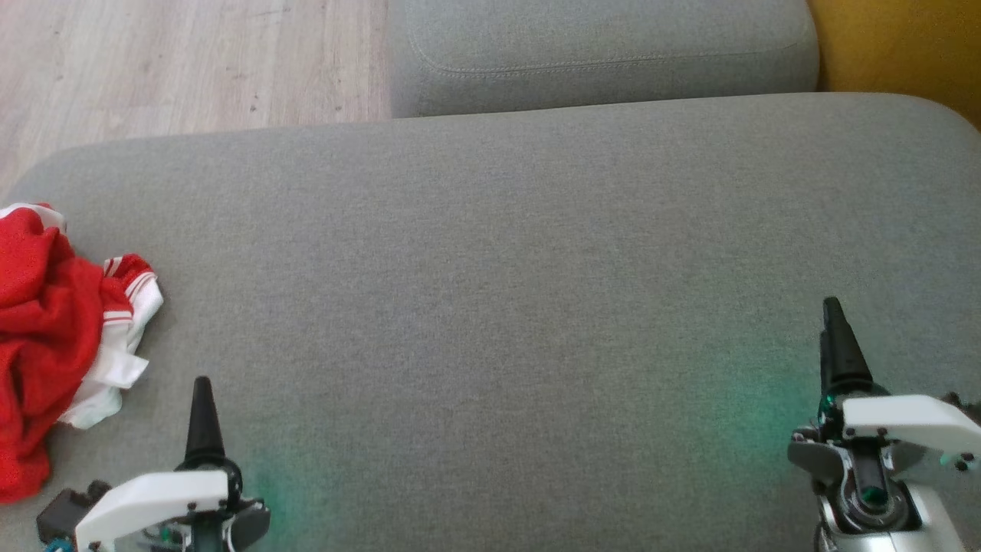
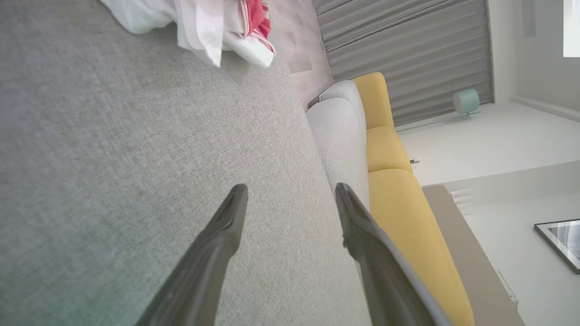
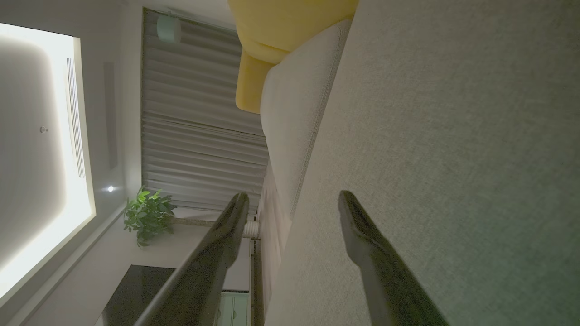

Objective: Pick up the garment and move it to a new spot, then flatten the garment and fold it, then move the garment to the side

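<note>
Low at the near edge, the left gripper (image 1: 202, 406) hovers over the grey seat cushion (image 1: 490, 253), its two dark fingers spread wide with nothing between them. Just to its left and slightly ahead lies the garment (image 1: 46, 330), a crumpled red heap with white striped trim, partly cut off by the frame. The pick-up looks like the step in hand. It would go best if the left gripper swung left and pinched deep into a raised red fold, not the loose white hem. Bare cushion stretches rightward from that gripper, ample room for a new spot. The right gripper (image 1: 835, 337), equally wide and empty, hangs well apart from the cloth. Ahead of the left gripper, the cushion's edge drops to wooden floor (image 1: 191, 61).
</note>
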### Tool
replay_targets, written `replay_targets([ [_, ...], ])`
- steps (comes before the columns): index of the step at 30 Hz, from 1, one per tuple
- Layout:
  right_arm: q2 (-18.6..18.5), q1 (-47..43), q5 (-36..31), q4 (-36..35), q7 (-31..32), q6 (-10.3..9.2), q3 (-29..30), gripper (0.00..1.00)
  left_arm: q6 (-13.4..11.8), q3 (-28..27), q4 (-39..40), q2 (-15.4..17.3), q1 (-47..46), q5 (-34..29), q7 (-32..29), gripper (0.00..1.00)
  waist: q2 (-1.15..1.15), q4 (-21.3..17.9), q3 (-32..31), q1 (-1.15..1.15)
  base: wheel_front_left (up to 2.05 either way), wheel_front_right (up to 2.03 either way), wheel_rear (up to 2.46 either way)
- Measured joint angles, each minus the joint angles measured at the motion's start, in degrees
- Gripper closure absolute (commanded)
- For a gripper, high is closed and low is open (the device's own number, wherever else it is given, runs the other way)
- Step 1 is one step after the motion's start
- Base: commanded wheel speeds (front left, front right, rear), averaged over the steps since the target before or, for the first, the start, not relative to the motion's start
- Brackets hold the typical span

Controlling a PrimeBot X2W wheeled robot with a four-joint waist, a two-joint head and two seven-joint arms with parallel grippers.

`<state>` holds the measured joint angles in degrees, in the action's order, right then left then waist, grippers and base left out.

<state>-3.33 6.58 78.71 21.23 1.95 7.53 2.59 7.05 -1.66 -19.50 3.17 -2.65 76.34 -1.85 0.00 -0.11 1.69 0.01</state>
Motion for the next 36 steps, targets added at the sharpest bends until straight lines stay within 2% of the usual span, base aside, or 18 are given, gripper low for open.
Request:
replay_targets([
  [12,-0.5,2.8,-8.8,0.3,-1.9,0.0,-2.5,0.0,0.0,2.0,0.1,0.9,-2.3,-9.4,1.7,0.0,0.0,0.0,0.7,0.0,0.0,0.0,0.0],
  [24,-0.8,4.4,-19.9,3.6,-4.0,0.0,-6.0,0.0,-0.1,3.6,-1.8,1.2,-3.1,-20.7,4.0,0.0,0.0,0.0,1.4,0.0,0.0,0.0,0.0],
  [36,-1.0,6.2,-29.0,6.2,-6.1,0.0,-8.3,0.0,-1.6,4.7,-3.4,1.4,-4.2,-30.0,6.0,0.0,0.0,0.0,2.4,0.0,0.0,0.0,0.0],
])
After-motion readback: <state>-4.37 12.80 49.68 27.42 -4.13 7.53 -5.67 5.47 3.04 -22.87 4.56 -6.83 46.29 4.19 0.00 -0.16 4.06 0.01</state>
